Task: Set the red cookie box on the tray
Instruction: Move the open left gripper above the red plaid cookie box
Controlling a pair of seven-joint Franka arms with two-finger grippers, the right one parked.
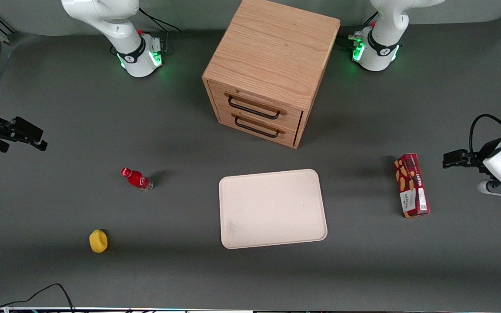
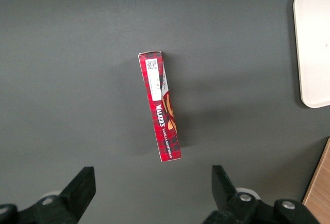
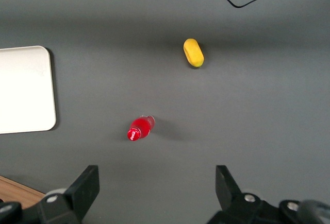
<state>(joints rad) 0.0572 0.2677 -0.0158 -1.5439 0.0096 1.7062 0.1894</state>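
Note:
The red cookie box (image 1: 411, 184) lies on the grey table toward the working arm's end, apart from the tray, with its white label end nearer the front camera. It also shows in the left wrist view (image 2: 161, 108). The tray (image 1: 272, 208) lies flat and empty near the table's middle, in front of the drawer cabinet; its edge shows in the left wrist view (image 2: 314, 44). The left arm's gripper (image 1: 452, 158) hovers above the table beside the box, toward the working arm's end. It is open and empty (image 2: 152, 188), with the box lying clear of the fingers.
A wooden two-drawer cabinet (image 1: 272, 65) stands farther from the front camera than the tray. A small red bottle (image 1: 136, 179) and a yellow object (image 1: 98, 241) lie toward the parked arm's end. A cable (image 1: 37, 295) lies at the table's near edge.

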